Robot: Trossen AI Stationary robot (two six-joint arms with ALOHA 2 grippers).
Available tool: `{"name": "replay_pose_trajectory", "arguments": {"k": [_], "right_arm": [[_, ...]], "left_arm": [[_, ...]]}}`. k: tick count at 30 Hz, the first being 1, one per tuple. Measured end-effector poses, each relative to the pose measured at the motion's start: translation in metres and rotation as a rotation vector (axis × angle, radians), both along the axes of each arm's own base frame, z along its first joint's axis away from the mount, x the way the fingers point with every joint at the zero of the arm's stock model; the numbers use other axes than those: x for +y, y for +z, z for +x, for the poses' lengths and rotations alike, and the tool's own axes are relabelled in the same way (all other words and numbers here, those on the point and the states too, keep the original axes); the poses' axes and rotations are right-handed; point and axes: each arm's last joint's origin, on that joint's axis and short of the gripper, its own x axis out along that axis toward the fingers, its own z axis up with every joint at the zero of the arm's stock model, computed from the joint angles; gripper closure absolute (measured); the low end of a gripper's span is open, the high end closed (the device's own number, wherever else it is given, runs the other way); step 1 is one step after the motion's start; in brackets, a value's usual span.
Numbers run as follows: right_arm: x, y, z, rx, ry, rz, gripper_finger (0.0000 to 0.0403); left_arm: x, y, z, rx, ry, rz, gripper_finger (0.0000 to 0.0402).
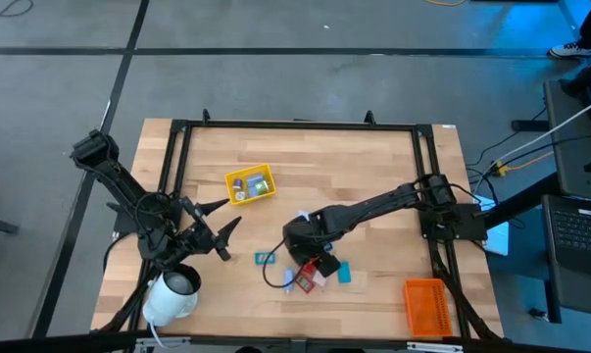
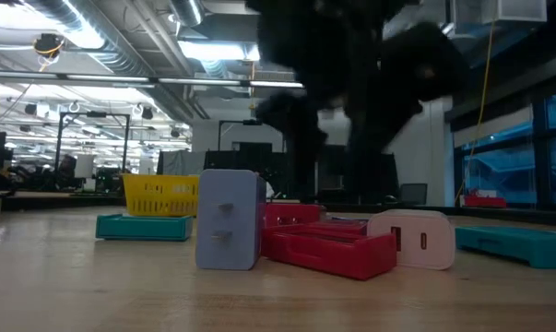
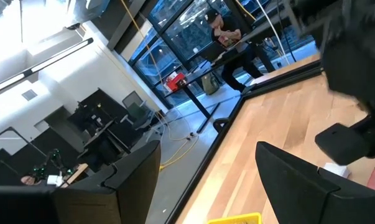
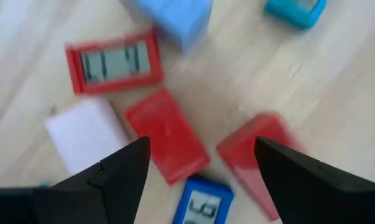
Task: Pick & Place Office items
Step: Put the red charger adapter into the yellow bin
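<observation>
Several small office items lie in a cluster [image 1: 318, 272] near the table's near edge. In the right wrist view these are a red framed piece with a grey window [image 4: 112, 62], two red blocks [image 4: 165, 143] [image 4: 255, 162], a white piece [image 4: 87, 134], a light blue block [image 4: 175, 18] and a teal piece [image 4: 296, 12]. My right gripper [image 4: 201, 148] hovers open above them, pointing down, its fingers to either side of the red blocks. A teal piece [image 1: 266, 258] lies apart to the left. My left gripper [image 1: 228, 216] waits open at the table's left.
A yellow ribbed tray [image 1: 249, 183] with a few pieces in it stands left of centre. An orange tray [image 1: 424, 304] sits at the near right corner. A white roll [image 1: 172, 294] lies near the left arm's base. A black frame [image 1: 295, 126] borders the table.
</observation>
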Motion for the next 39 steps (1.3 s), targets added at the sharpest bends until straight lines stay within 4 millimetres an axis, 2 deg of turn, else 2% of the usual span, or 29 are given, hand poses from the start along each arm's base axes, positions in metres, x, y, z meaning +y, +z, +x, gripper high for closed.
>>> {"name": "replay_pose_trajectory", "arguments": {"k": [4,8,13,24,35,39], "right_arm": [[0.002,0.012,0.002,-0.038,0.001,-0.002,0.0108],[-0.004,0.008,-0.001,0.013,-0.020,-0.052,0.0108],[-0.008,0.009,0.003,-0.031,0.000,-0.044,0.0108],[-0.019,0.001,0.007,-0.003,0.027,-0.020,0.0108],[-0.022,-0.003,0.010,-0.013,0.033,-0.004,0.0108],[-0.025,-0.009,0.011,0.014,0.031,0.002,0.0108]], "left_arm": [[0.000,0.000,0.000,0.000,0.000,0.000,0.0141],[0.000,0.000,0.000,0.000,0.000,0.000,0.0141],[0.000,0.000,0.000,0.001,0.000,0.002,0.0141],[0.000,0.000,0.000,0.001,0.000,0.001,0.0141],[0.000,0.000,0.000,0.002,-0.001,0.002,0.0141],[0.000,0.000,0.000,0.002,-0.001,0.002,0.0141]]}}
